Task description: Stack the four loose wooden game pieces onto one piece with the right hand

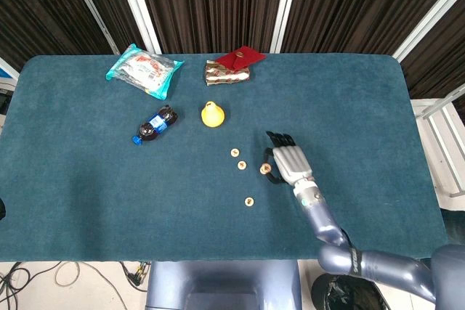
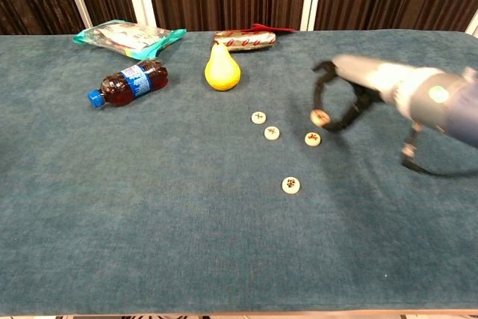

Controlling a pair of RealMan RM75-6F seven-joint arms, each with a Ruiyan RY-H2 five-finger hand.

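Above the table, right robot hand pinches a game piece.

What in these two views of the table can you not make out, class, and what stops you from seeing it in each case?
1. Right hand, chest view: motion blur hides how its fingers lie around the carried game piece.
2. Marks on the four pieces lying on the cloth, such as the nearest piece: too small in the head view.
3. Snack bag print: too small to read.
4. Left hand: almost wholly outside both views.
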